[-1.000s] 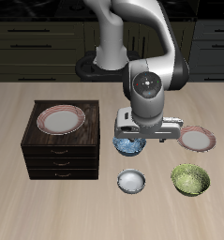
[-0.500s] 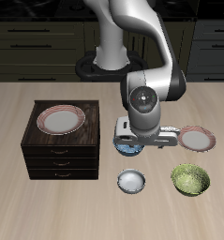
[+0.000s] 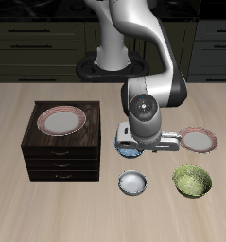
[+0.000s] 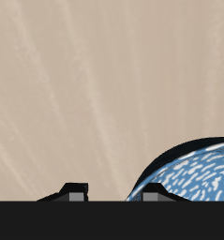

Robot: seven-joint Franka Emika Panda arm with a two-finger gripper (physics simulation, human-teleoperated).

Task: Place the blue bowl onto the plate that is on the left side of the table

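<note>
The blue bowl [image 3: 129, 149] stands on the table beside the dark cabinet, mostly hidden under my hand. In the wrist view its mottled blue-and-white inside [image 4: 193, 178] shows close up. My gripper [image 3: 133, 144] is low over the bowl's edge and open. In the wrist view the gripper [image 4: 117, 194] has one fingertip [image 4: 156, 193] over the bowl's inside and the other outside, with the rim between them. The pink-rimmed plate on the right side of the table [image 3: 199, 140] lies beside my hand, with nothing on it.
A dark wooden drawer cabinet [image 3: 60, 151] stands beside the bowl with a second plate [image 3: 62, 120] on top. A small white-grey bowl [image 3: 132, 181] and an olive-green bowl [image 3: 192, 181] sit nearer the table's front edge.
The arm has come down and shifted slightly, bringing the hand lower over the blue bowl. The bowl and the other things have not moved.
</note>
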